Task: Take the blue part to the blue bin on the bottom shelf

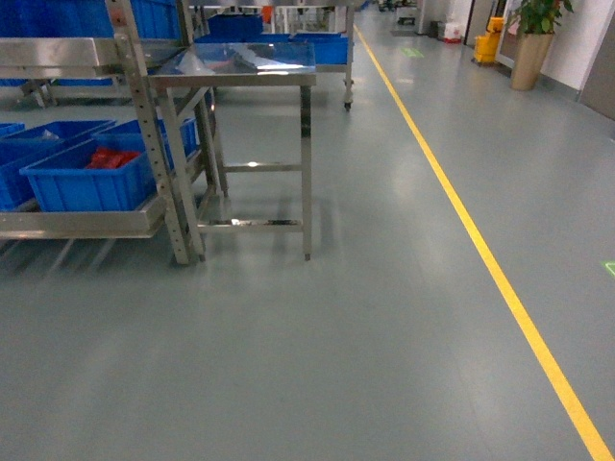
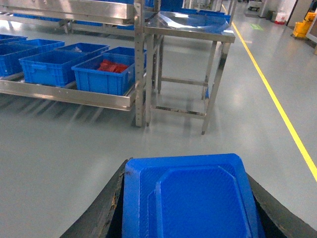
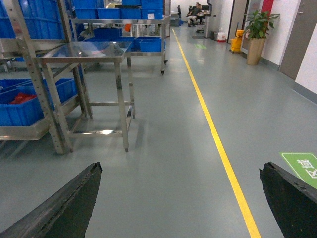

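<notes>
a smooth grey-green floor (image 1: 365,336) runs down a long factory aisle, with a yellow painted floor line (image 1: 480,250) slanting from the far end to the lower right corner. at the left edge of the head view stands a stainless-steel rack; its bottom shelf (image 1: 82,224), a low level with a shiny flat front rail, carries a row of blue plastic bins. the blue bin nearest the rack's perforated steel upright (image 1: 159,144) holds red parts (image 1: 112,157); which blue bin (image 1: 91,182) is the target cannot be told. just beside the upright stands a flat-topped steel table (image 1: 252,60) on thin legs. a potted green plant in a tan pot (image 1: 533,38) stands at the far right wall.

the left claw (image 2: 190,208) shows as two dark fingers at the lower edge of its wrist view, closed around a flat blue plastic part with a raised inner panel (image 2: 190,198), held over the floor well apart from the bottom shelf.

the right claw (image 3: 185,198) is spread wide, gripping nothing, only floor between its black fingers (image 3: 64,206).

a green floor sign (image 3: 302,166) carries white characters too cropped to read.
</notes>
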Robot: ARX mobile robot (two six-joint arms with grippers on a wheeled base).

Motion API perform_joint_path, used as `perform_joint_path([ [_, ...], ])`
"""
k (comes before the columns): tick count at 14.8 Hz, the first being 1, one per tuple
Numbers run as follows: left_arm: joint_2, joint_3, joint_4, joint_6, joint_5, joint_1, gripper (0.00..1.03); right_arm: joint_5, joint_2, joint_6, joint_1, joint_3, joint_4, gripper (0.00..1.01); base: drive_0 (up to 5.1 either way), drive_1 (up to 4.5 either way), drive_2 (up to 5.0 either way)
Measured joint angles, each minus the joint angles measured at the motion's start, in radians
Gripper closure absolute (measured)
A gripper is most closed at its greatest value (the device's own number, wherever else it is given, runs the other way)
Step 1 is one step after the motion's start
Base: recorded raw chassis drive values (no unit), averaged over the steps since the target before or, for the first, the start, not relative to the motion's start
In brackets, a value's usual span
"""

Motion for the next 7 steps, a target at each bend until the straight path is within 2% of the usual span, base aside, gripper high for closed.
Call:
perform_joint_path([
  [7, 0.000, 0.000, 0.003, 0.000, 0.000, 0.000, 0.59, 0.000, 0.000, 0.000, 0.000, 0.000, 0.000, 0.03, 0.0, 4.19, -4.1],
])
